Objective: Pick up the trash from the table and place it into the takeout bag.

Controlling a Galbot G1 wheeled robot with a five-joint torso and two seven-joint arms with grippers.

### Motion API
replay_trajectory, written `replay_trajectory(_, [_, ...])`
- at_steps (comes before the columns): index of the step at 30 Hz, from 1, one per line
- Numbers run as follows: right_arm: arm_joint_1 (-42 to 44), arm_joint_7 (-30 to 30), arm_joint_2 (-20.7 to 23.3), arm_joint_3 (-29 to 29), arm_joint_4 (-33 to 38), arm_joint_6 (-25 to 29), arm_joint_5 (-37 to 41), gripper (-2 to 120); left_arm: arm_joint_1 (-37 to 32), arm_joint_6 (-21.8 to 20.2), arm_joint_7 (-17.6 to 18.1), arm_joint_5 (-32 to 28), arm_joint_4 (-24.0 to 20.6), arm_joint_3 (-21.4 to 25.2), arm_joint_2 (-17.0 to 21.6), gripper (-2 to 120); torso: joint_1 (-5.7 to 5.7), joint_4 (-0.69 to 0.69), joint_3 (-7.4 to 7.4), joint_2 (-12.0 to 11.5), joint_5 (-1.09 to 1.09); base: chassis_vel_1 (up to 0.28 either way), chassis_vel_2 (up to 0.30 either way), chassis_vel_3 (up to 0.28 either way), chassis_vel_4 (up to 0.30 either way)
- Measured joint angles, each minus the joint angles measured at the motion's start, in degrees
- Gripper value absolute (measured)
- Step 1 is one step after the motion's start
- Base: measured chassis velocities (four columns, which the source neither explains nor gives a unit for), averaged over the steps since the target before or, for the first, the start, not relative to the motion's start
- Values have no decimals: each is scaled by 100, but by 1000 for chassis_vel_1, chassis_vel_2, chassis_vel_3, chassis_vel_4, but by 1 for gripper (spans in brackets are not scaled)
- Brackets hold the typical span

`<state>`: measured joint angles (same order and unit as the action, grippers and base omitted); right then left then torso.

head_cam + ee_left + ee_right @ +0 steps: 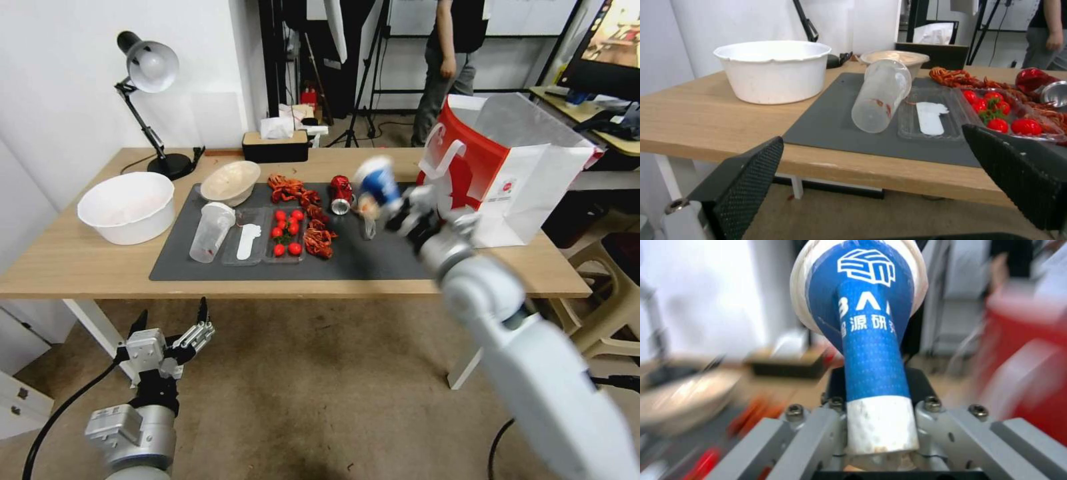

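One blue-and-white paper cup (871,340), squeezed flat at its base between the right gripper (400,210) fingers, held above the table (80,267) beside the takeout bag (513,180). On the grey mat (373,260): crushed red can (341,193), clear plastic cup (880,95) lying down, beige bowl (231,181). Left gripper (175,327) below the table edge, fingers spread wide, empty.

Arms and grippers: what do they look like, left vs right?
Left gripper: silver-grey linkage fingers with black mesh-textured pads, on a black wrist and a grey cylindrical segment, with a black cable alongside. Right gripper: light grey angular fingers with visible screws, on a glossy white rounded arm shell with a dark joint seam.
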<state>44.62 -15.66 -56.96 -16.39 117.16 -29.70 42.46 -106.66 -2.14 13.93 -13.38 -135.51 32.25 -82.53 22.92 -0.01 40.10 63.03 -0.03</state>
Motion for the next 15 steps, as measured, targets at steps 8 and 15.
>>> replay_trajectory(8, [-1329,-258,1250,-314,-1250,284,886,3,25,-9,26,-8,-1,-2,13,100,0,2,0,0,-1,0,0,0,0])
replay_trajectory(15, [-1965,-188,1344,-203,-2370,190,1100,3,12,-7,40,-36,-30,17,32,100,0,1,1,0,2,0,0,0,0])
